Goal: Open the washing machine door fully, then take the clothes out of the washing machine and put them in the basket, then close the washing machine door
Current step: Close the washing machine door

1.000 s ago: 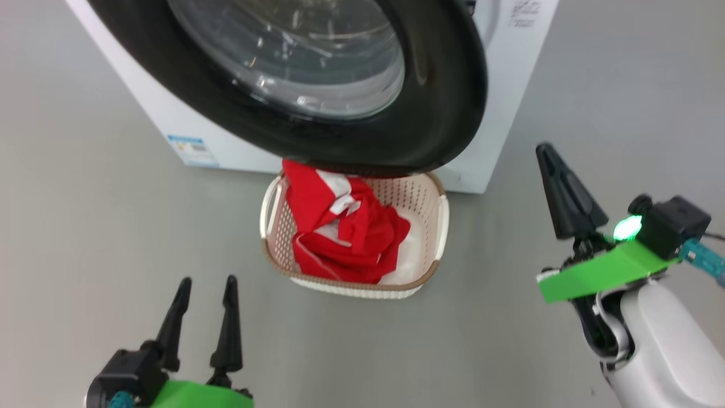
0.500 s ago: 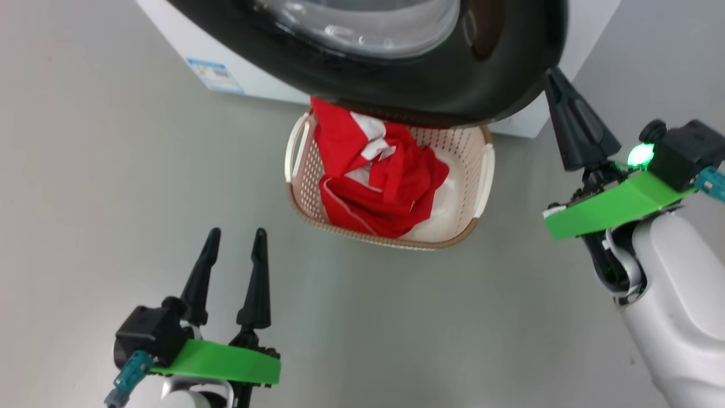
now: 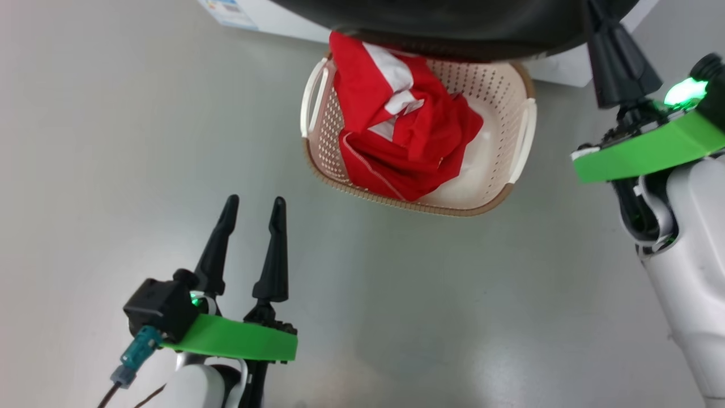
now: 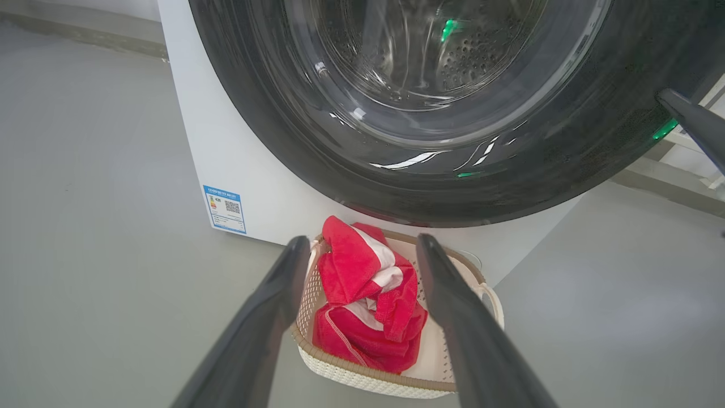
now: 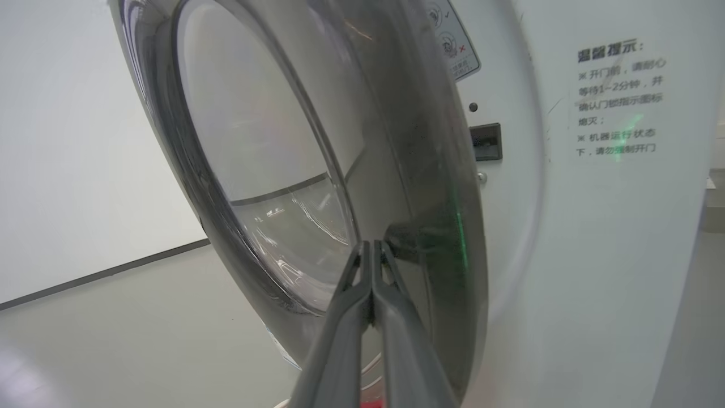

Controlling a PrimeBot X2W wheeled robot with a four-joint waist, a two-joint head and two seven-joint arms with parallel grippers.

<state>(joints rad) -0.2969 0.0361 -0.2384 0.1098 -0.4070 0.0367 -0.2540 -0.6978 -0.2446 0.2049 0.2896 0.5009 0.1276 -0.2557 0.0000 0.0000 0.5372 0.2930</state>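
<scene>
On your left gripper (image 3: 255,199), the two long dark fingers stand spread, holding nothing, over the grey floor (image 3: 113,141). On your right gripper (image 5: 371,245), the fingers are pressed together, tips right at the glossy black rim of the round, glass-windowed washing machine door (image 4: 272,130), which stands ajar from the boxy white washing machine (image 4: 226,158). The bright red-and-white clothes (image 3: 408,141) lie bunched in the cream perforated plastic basket (image 3: 498,79) beneath that door.
</scene>
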